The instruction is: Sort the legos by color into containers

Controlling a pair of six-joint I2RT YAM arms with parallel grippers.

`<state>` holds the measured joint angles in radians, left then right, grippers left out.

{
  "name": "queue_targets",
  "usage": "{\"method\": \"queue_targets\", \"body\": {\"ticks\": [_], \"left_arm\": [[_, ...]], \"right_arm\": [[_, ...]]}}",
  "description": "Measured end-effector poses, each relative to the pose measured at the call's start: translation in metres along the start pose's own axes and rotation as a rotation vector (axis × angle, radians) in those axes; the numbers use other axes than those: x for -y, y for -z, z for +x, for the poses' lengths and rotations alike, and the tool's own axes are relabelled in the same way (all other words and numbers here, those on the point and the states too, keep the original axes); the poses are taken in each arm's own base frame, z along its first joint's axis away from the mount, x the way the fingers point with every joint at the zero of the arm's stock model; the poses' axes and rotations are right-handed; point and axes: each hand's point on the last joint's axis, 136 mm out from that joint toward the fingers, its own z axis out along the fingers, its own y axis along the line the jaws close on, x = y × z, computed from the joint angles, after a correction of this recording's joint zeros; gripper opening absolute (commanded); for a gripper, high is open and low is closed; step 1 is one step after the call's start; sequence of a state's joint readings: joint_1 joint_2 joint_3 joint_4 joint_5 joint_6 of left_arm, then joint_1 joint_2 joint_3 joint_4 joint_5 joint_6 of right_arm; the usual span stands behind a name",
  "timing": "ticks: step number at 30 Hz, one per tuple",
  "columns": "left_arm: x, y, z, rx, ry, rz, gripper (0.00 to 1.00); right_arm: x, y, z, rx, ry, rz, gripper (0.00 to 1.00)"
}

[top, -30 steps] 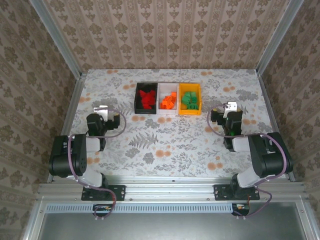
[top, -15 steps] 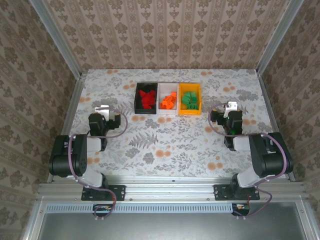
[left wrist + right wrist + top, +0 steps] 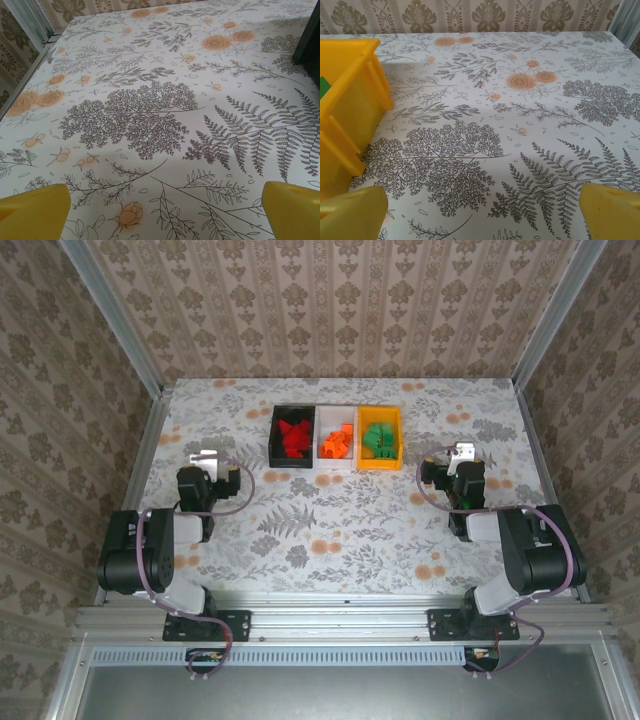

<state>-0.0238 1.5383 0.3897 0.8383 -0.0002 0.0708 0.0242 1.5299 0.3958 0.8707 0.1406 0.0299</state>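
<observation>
Both arms have been held nearly still over the past second, while the three bins have been left where they stood. The left claw [image 3: 203,457] and the right claw [image 3: 460,450] are held wide open above bare cloth, and nothing is gripped by either.

A black rectangular plastic bin [image 3: 272,440], a white rectangular plastic bin [image 3: 335,466] and a yellow-orange rectangular plastic bin [image 3: 380,465] are set side by side, wall against wall, toward the far middle of the counter [image 3: 330,530]. Their open tops are turned upward and their long axes are run from near edge to far. From above, glossy red plastic toy bricks [image 3: 293,436] are seen in the black bin, orange bricks [image 3: 336,440] in the white and green bricks [image 3: 378,437] in the yellow-orange.

In the right wrist view the ribbed outer wall of the yellow-orange bin [image 3: 350,100] is shown at the left, with a sliver of green [image 3: 324,87] inside. In the left wrist view the yellow fingertips [image 3: 35,212] are seen wide apart above the cloth.

The counter is covered in a pale cloth printed with ferns and orange flowers. It is enclosed by damask-papered walls [image 3: 330,310] and aluminium posts [image 3: 110,315].
</observation>
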Motion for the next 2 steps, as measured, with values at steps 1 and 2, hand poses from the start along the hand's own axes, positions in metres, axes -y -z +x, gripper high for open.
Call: {"method": "queue_targets", "body": {"ticks": [1,2], "left_arm": [[0.0003,0.0,0.0,0.0,0.0,0.0,1.0],[-0.0002,0.0,0.0,0.0,0.0,-0.003,1.0]], "right_arm": [[0.0001,0.0,0.0,0.0,0.0,0.0,1.0],[0.0001,0.0,0.0,0.0,0.0,0.0,1.0]]}}
